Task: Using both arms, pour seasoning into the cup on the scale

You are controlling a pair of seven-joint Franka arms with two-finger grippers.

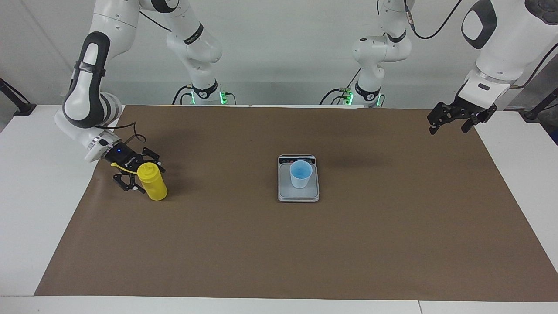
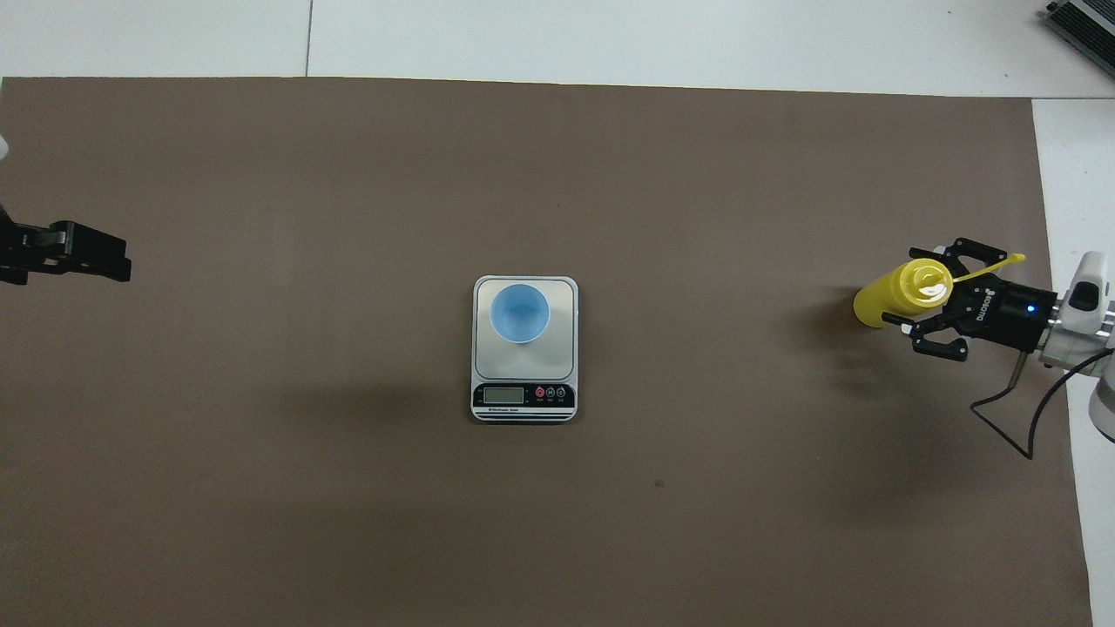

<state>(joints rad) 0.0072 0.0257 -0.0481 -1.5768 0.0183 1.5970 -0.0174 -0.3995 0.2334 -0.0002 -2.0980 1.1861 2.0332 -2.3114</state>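
The yellow seasoning bottle [image 1: 155, 188] [image 2: 878, 300] stands on the brown mat toward the right arm's end of the table, its top leaning slightly toward my right gripper [image 1: 145, 176] [image 2: 915, 293]. That gripper is low over the mat and open, its fingers spread on either side of the bottle's top, and the thin cap strap lies across it. The light blue cup [image 1: 301, 173] [image 2: 519, 312] stands upright on the silver scale [image 1: 298, 197] [image 2: 523, 397] at the middle of the mat. My left gripper [image 1: 451, 122] [image 2: 70, 259] waits open over the mat's edge at the left arm's end.
The brown mat [image 1: 279, 244] [image 2: 348, 488] covers most of the white table [image 1: 26, 196]. The scale's display strip faces the robots. A black cable [image 2: 1010, 418] loops from the right wrist over the mat.
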